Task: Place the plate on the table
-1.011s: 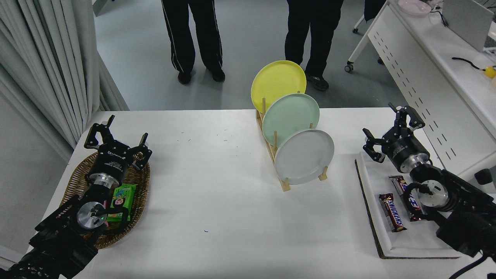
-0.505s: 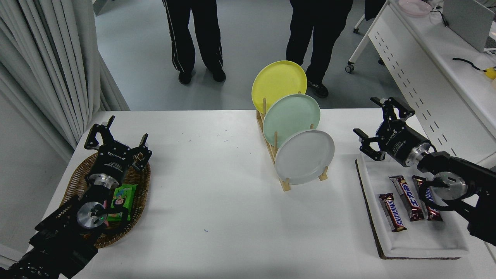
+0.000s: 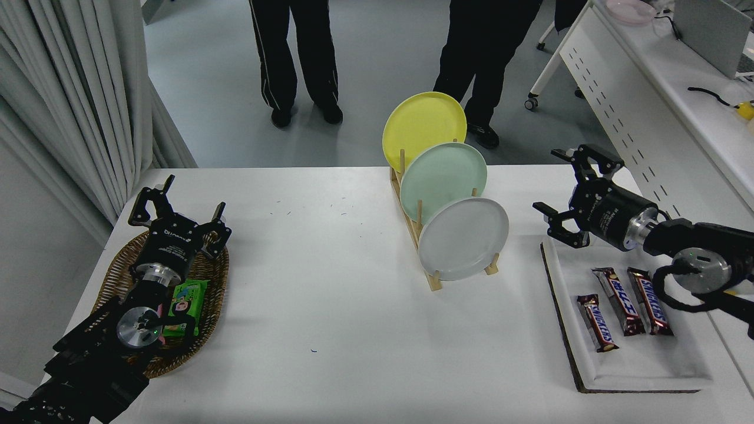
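The light grey plate (image 3: 463,238) stands upright in the front slot of a wooden rack (image 3: 434,281) on the white table (image 3: 330,306). Behind it in the rack stand a mint green plate (image 3: 443,176) and a yellow plate (image 3: 423,125). My right gripper (image 3: 558,184) is open and empty. It hovers to the right of the grey plate, clear of it, with its fingers pointing left. My left gripper (image 3: 177,204) is open and parked over a wicker basket (image 3: 209,294) at the lower left.
A white tray (image 3: 642,365) with three chocolate bars (image 3: 624,300) lies at the right, under my right arm. The basket holds a green packet (image 3: 182,306). Two people (image 3: 294,53) stand beyond the far edge. A white perforated desk (image 3: 636,112) is at the right.
My right arm has swung up and to the left, off the tray, and turned so the gripper points toward the rack. It now uncovers the third chocolate bar. The left arm and plates have not moved.
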You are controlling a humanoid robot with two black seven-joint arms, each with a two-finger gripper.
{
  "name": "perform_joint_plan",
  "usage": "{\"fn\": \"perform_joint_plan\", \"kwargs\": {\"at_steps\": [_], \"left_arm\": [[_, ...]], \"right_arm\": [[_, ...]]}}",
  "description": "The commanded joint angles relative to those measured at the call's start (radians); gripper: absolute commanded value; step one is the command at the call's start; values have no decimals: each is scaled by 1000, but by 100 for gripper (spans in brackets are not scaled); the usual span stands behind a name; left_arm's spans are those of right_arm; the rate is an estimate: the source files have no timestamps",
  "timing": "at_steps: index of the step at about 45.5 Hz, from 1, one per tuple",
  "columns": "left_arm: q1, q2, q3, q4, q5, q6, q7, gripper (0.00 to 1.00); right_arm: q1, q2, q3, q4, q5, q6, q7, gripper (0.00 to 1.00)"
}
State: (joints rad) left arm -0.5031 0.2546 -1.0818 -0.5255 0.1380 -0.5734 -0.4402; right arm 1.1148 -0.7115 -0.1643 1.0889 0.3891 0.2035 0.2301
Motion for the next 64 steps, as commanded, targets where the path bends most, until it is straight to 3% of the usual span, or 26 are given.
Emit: {"fn": "perform_joint_plan", "kwargs": {"at_steps": [1, 9, 16, 26, 35, 64], "left_arm": [[0, 0, -1, -1, 0, 0, 0, 100], [0, 0, -1, -1, 0, 0, 0, 100], [0, 0, 0, 1, 0, 0, 0, 100], [0, 0, -1, -1, 0, 0, 0, 100], [0, 0, -1, -1, 0, 0, 0, 100], [0, 0, -1, 1, 0, 0, 0, 100]], "right_arm": [[45, 0, -27, 17, 48, -22, -119, 100], [73, 46, 11, 17, 48, -90, -232, 100], [68, 92, 78, 16, 37, -214, -236, 100], [76, 130, 89, 12, 37, -253, -241, 100], [77, 182, 91, -1, 57, -374, -244, 100], [80, 279, 92, -18, 54, -389, -244, 100]]}}
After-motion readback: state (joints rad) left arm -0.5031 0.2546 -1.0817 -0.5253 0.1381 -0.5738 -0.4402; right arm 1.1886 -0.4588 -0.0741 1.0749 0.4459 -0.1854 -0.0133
